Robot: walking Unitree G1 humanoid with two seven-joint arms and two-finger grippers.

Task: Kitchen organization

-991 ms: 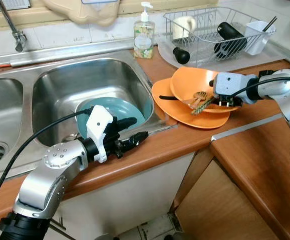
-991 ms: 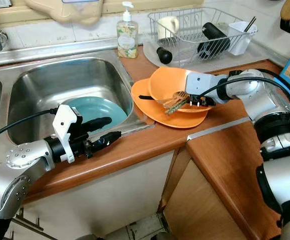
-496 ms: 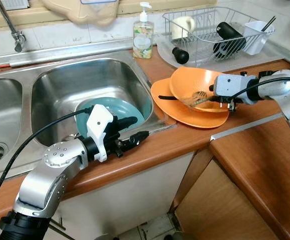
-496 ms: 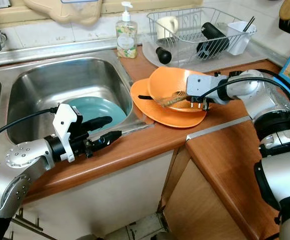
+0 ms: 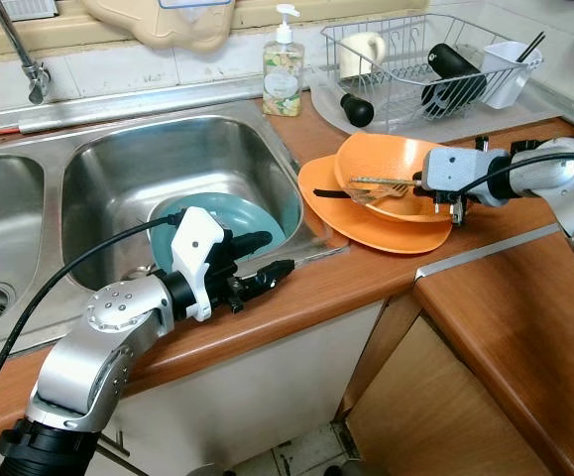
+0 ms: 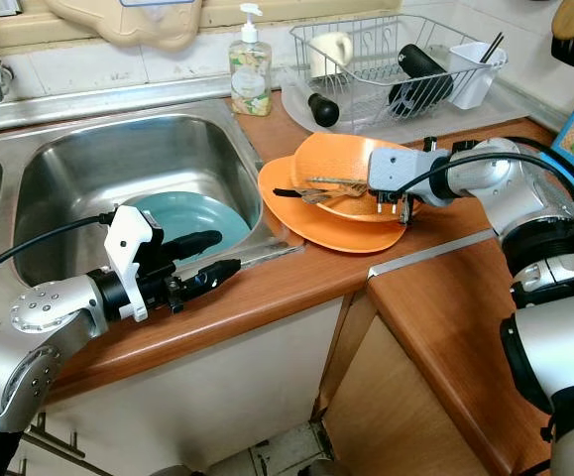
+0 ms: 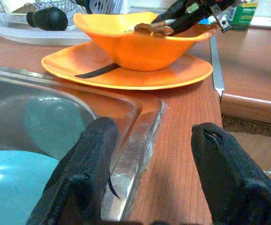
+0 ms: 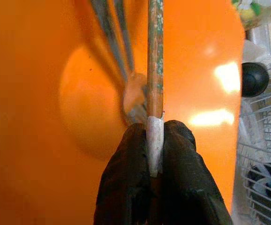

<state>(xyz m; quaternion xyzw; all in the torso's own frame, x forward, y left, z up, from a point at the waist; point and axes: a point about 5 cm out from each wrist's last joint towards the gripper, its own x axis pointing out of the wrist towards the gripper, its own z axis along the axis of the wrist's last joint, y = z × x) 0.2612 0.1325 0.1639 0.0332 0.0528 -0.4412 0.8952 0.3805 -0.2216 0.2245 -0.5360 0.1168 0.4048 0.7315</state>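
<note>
An orange bowl (image 5: 391,193) sits on an orange plate (image 5: 366,230) on the wooden counter right of the sink. My right gripper (image 5: 418,184) is over the bowl, shut on a thin patterned-handled utensil (image 5: 381,182) held level above it. In the right wrist view the fingers (image 8: 126,178) pinch the utensil's handle (image 8: 155,56), with other cutlery lying in the bowl (image 8: 41,93) beneath. A teal plate (image 5: 237,218) lies in the sink basin. My left gripper (image 5: 270,256) hovers open over the sink's front edge, and in its wrist view the left gripper (image 7: 156,154) holds nothing.
A wire dish rack (image 5: 425,59) with a cup and dark items stands at the back right. A soap bottle (image 5: 284,64) is behind the sink (image 5: 168,159), and the faucet (image 5: 29,64) at the back left. A black knife (image 5: 331,193) rests on the orange plate. A lower wooden top (image 5: 524,327) lies to the right.
The utensil in my right gripper has swung up from pointing down into the bowl to lying level above it. My left arm has not moved.
</note>
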